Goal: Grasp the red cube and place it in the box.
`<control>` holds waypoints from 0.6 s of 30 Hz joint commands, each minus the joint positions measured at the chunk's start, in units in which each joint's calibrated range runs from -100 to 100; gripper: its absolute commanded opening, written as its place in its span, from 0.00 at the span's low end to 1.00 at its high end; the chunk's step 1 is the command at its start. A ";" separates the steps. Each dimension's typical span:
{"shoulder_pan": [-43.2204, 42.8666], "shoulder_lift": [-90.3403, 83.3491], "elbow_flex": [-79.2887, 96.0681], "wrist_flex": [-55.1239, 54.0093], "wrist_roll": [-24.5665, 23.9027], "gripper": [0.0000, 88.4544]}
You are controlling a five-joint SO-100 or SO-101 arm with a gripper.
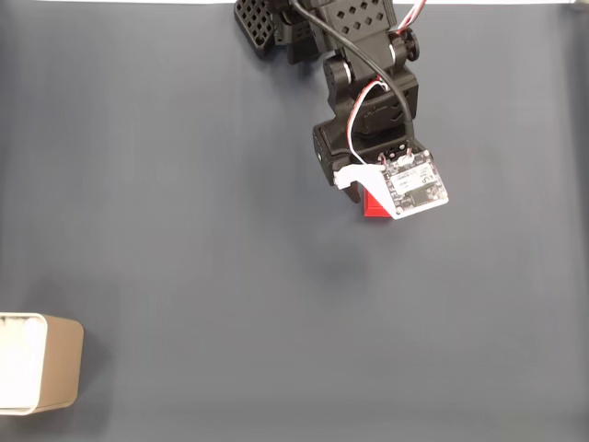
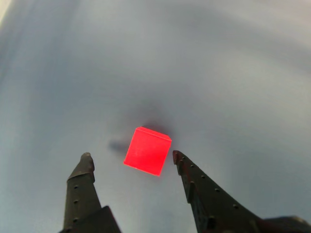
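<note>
While the gripper (image 2: 131, 158) gapes wide, the red cube (image 2: 147, 150) lies between its fingertips.
Box (image 1: 41, 364) sits lower left in the fixed view.

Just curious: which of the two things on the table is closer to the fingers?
The red cube, lying between the open fingers; the box sits far off.
</note>
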 commanded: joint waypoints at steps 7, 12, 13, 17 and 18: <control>-0.04 1.40 -0.56 -2.33 0.29 0.43; -0.18 2.44 -0.56 -2.90 0.24 0.43; -0.18 2.61 -0.56 -3.15 0.24 0.44; -0.18 3.13 -0.65 -3.97 0.24 0.44; -0.18 3.22 -0.65 -4.22 0.29 0.44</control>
